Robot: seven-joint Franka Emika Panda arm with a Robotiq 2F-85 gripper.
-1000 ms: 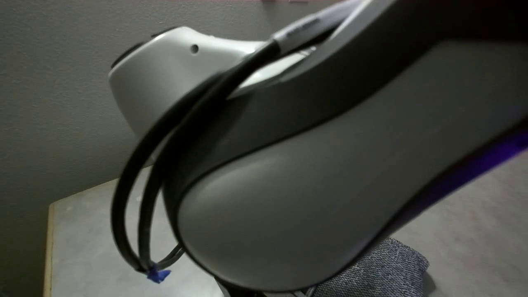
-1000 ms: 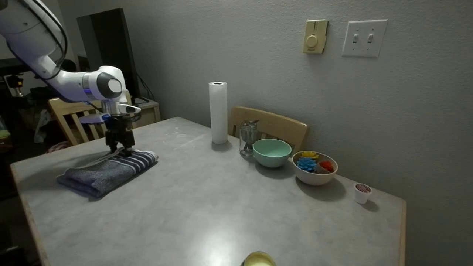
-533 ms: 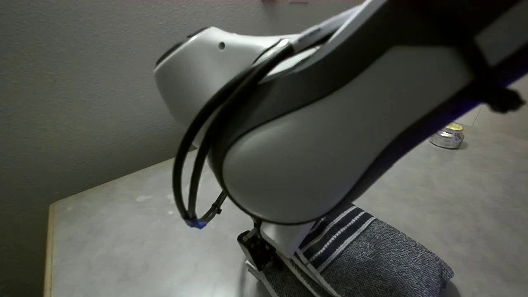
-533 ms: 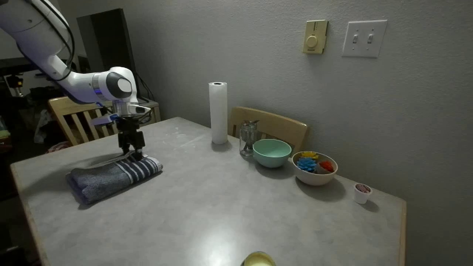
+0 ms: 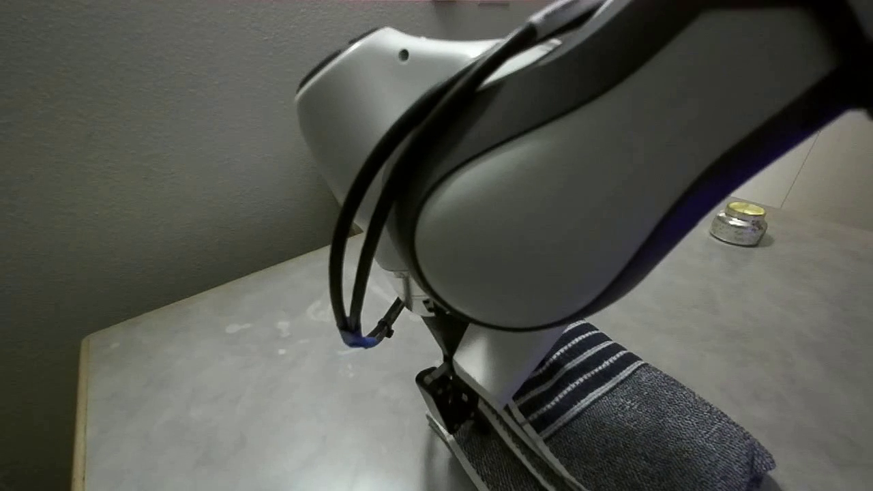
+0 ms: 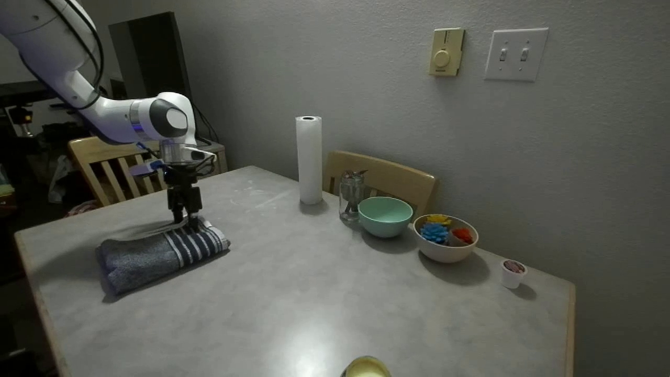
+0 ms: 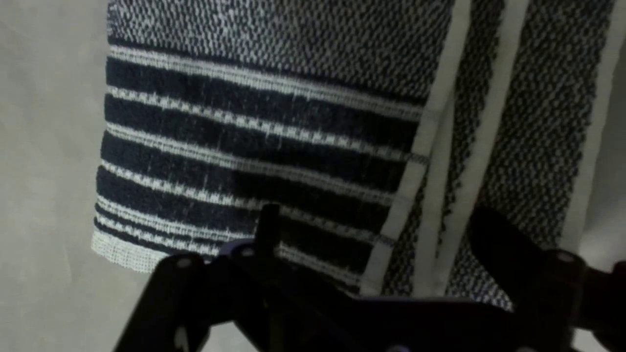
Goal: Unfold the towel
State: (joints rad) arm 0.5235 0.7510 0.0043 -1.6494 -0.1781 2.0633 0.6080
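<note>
Paper roll (image 6: 310, 162), mint bowl (image 6: 385, 224)—towel (image 6: 152, 256) apart

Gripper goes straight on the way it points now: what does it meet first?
Probably the towel, directly below the gripper at the striped end; depth is unclear, so they may be touching.

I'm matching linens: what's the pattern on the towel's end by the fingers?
The towel's end is striped, pale on navy; clearest in the wrist view.
</note>
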